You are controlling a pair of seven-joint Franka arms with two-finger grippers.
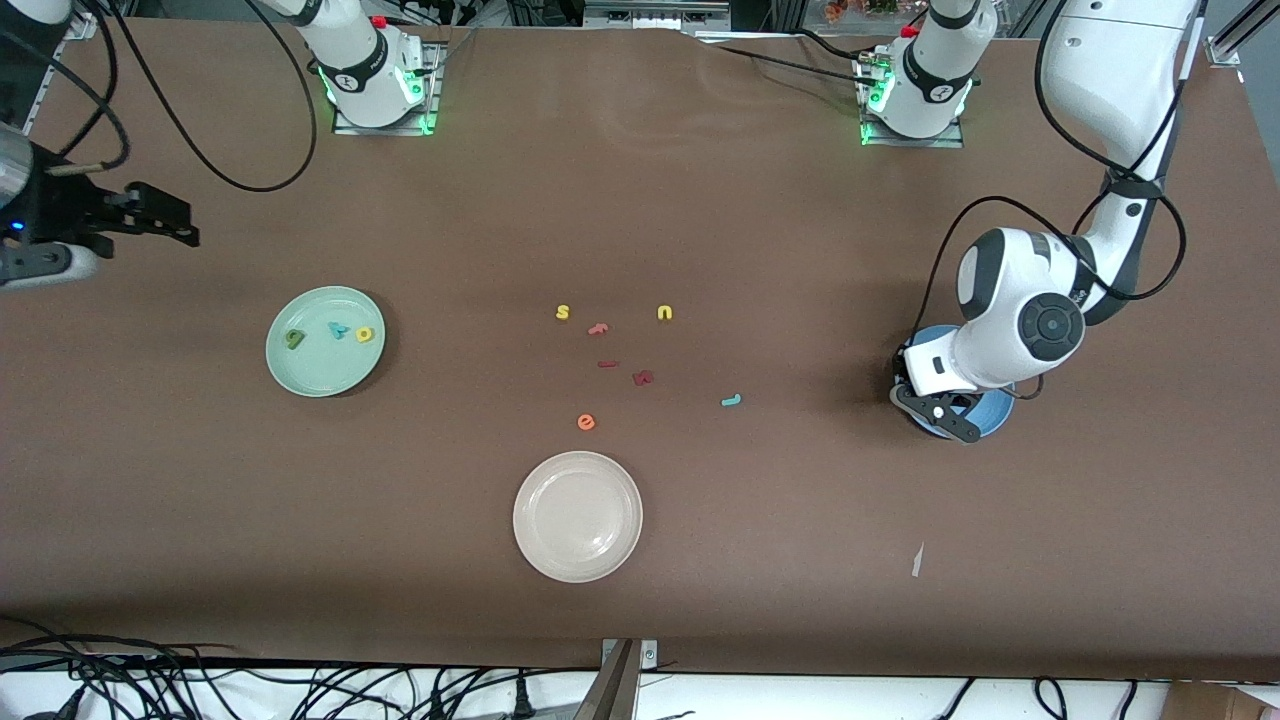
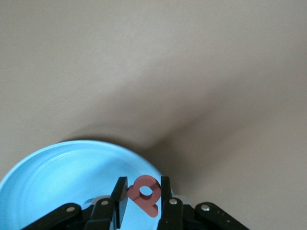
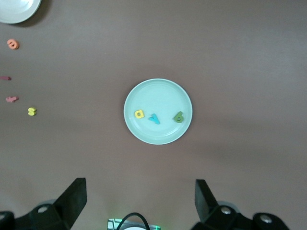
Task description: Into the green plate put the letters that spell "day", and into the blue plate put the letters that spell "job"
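Two left jaws (image 2: 144, 199) pinch the pinkish-red b (image 2: 145, 193) low over the blue plate (image 2: 53, 177), near its rim. Right jaws (image 3: 140, 199) wait wide open, bare desk (image 3: 240, 57) between them and the green plate (image 3: 160, 91) holding d, a, y.

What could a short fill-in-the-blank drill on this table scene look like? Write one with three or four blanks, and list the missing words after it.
1. The left gripper, over the blue plate, is shut on the pinkish-red letter ____.
2. The green plate holds ____ letters.
3. The right gripper hangs above the green plate with its fingers ____.
4. The teal j lies on the ____, not in a plate.

Missing words: b; three; open; table
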